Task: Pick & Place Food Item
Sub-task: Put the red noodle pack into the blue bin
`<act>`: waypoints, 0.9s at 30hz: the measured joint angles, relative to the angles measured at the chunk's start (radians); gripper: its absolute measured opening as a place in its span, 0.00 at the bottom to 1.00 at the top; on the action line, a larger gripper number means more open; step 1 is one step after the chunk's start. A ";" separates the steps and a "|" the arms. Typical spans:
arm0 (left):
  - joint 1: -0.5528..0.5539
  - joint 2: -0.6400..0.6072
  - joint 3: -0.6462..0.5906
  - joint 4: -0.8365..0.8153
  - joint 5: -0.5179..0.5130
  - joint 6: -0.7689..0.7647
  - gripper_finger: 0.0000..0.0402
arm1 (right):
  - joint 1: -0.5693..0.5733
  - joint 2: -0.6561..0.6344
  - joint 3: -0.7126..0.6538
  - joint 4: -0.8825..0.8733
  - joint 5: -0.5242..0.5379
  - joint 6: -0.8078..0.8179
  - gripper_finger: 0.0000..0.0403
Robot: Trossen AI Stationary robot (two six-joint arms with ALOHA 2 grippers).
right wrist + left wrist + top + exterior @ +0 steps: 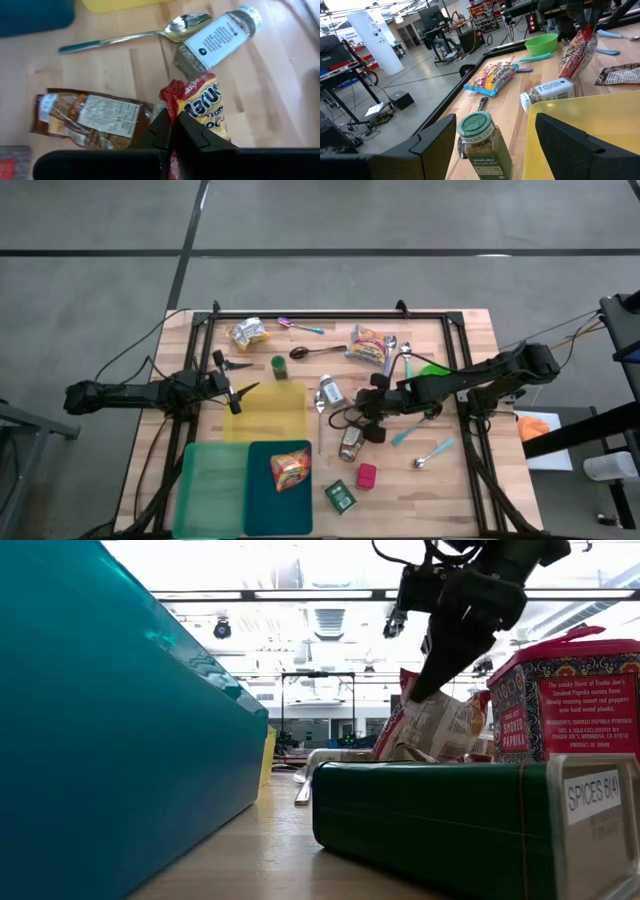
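Near edge of worktop (pixel 470 480): 2 bins, teal one (pixel 262 505) w/ 1 snack pack. Mid: right pincer (pixel 358 418) pinching 1 candy bag (pixel 202 107), lifted over 1 brown packet (pixel 90 117). Left pincer (pixel 237 385) spread, empty, by yellow bin (pixel 268 412). Far: 2 more snack bags.

Right gripper pinching a snack packet above the table

The right gripper (pixel 172 131) is closed on the red top edge of a yellow snack packet (pixel 205 107). Beyond the packet lie a spice jar (pixel 218 36) and a spoon (pixel 145 32); beside it, a brown packet (pixel 92 120) lies flat.
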 joint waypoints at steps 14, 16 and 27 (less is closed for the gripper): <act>0.000 0.000 0.000 0.000 0.000 0.000 0.69 | -0.024 -0.002 0.000 0.109 -0.053 0.022 0.02; 0.000 0.000 0.000 0.000 0.000 0.000 0.69 | -0.023 -0.005 0.000 0.125 -0.056 0.022 0.02; 0.000 0.000 0.000 0.000 0.000 0.000 0.69 | -0.022 -0.078 0.000 0.260 -0.136 0.002 0.02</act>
